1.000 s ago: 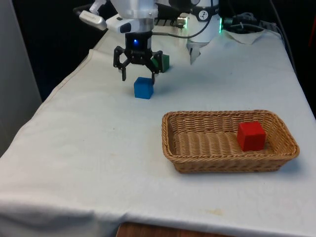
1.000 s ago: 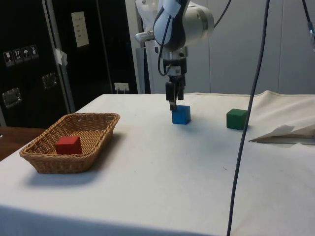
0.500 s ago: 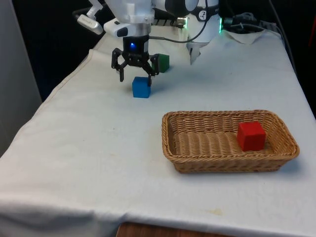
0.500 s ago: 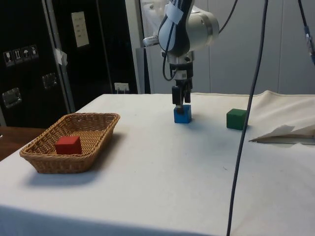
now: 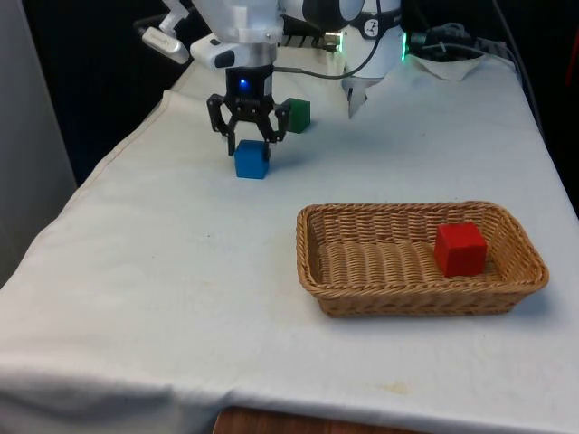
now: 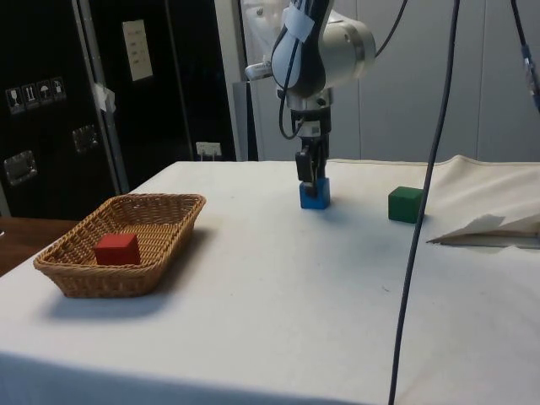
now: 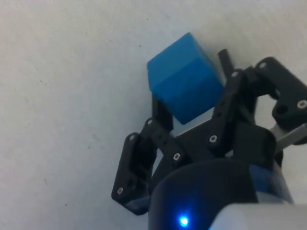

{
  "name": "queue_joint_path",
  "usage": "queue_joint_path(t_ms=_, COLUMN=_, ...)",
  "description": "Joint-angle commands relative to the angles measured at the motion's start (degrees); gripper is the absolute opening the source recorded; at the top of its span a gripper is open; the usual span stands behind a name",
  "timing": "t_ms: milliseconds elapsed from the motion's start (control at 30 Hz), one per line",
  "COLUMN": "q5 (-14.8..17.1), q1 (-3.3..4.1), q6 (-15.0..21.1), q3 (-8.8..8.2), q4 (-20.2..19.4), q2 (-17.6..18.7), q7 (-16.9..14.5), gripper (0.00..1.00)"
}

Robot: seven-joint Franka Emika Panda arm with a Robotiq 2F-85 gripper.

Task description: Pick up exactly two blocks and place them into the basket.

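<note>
A blue block (image 5: 251,163) (image 6: 314,197) rests on the white cloth towards the far end of the table. My gripper (image 5: 249,145) (image 6: 310,173) stands straight over it, its two fingers closing on the block. Seen from the wrist, the blue block (image 7: 184,86) sits between the black fingers (image 7: 225,96). A green block (image 5: 297,115) (image 6: 406,204) lies just beyond the gripper. The wicker basket (image 5: 398,210) (image 6: 160,199) stands nearer the front, on the front view's right, with a red block (image 5: 460,249) (image 6: 117,250) inside it.
Crumpled white sheets (image 5: 452,61) (image 6: 489,228) lie at the table's far corner. A dark cable (image 6: 419,219) hangs down in front of the side camera. Bare cloth stretches between the blue block and the basket.
The gripper came down around the blue block and its fingers began closing from wide open onto it. The block shifted slightly towards the front view's left.
</note>
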Motion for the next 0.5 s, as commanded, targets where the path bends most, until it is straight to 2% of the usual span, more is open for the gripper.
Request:
queue_joint_path(t_ms=0, q5=0.4, q1=-0.23, q6=0.5, q3=0.34, q4=0.0, q2=0.0, q7=-0.3, gripper=0.25)
queue_joint_path(t_ms=67, q5=0.4, q1=-0.23, q6=0.5, q3=0.34, q4=0.0, q2=0.0, q7=-0.3, gripper=0.01)
queue_joint_path(t_ms=233, q5=0.4, q1=-0.23, q6=0.5, q3=0.34, q4=0.0, q2=0.0, q7=-0.3, gripper=0.02)
queue_joint_path(t_ms=267, q5=0.1, q1=0.06, q6=-0.1, q3=0.0, q4=0.0, q2=-0.1, q7=0.0, gripper=0.02)
queue_joint_path(t_ms=333, q5=0.4, q1=-0.23, q6=0.5, q3=0.34, q4=0.0, q2=0.0, q7=-0.3, gripper=0.02)
queue_joint_path(t_ms=467, q5=-0.7, q1=1.03, q6=-0.6, q3=-0.63, q4=0.5, q2=-1.1, q7=1.0, gripper=0.02)
